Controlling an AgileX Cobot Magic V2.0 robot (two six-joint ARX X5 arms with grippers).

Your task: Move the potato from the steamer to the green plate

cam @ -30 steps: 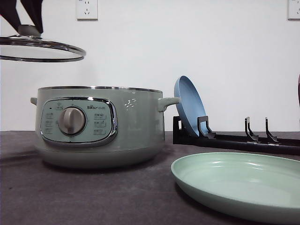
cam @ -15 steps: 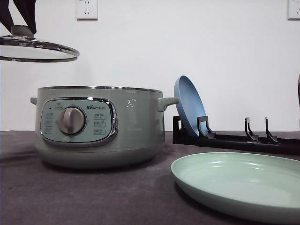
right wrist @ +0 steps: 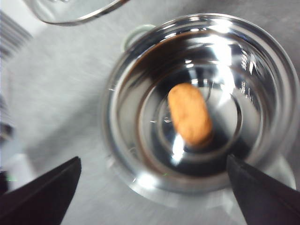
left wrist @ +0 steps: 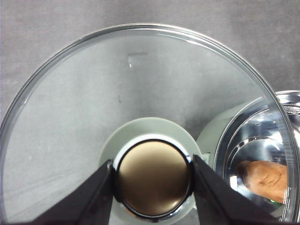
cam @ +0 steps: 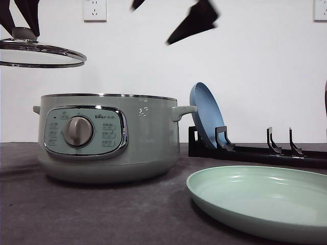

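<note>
The steamer stood open on the dark table, its grey dial facing the front camera, and I take it as the landmark for all the rest. The potato lay inside the steamer, on the shiny metal bottom, close to the middle of the bowl and touching no wall. The right gripper hung high above the steamer, over its right half in the front view, and it was well apart from the rim. Its two black fingers were spread wide and held nothing; in the right wrist view the potato lay between them but far below, so the claw was over the potato and not touching it. This wrist view was a little blurred. The left gripper was up and to the left of the steamer, closed on the round knob of the glass lid, one finger on each side of the knob. The lid hung level in the air, clear of the pot. In the left wrist view one end of the potato showed through the glass, in the steamer bowl. To the right of the steamer, nearer the front camera, the green plate lay flat on the table with nothing on it. Behind it, just beside the steamer's right handle, a blue plate stood tilted in a black rack.
</note>
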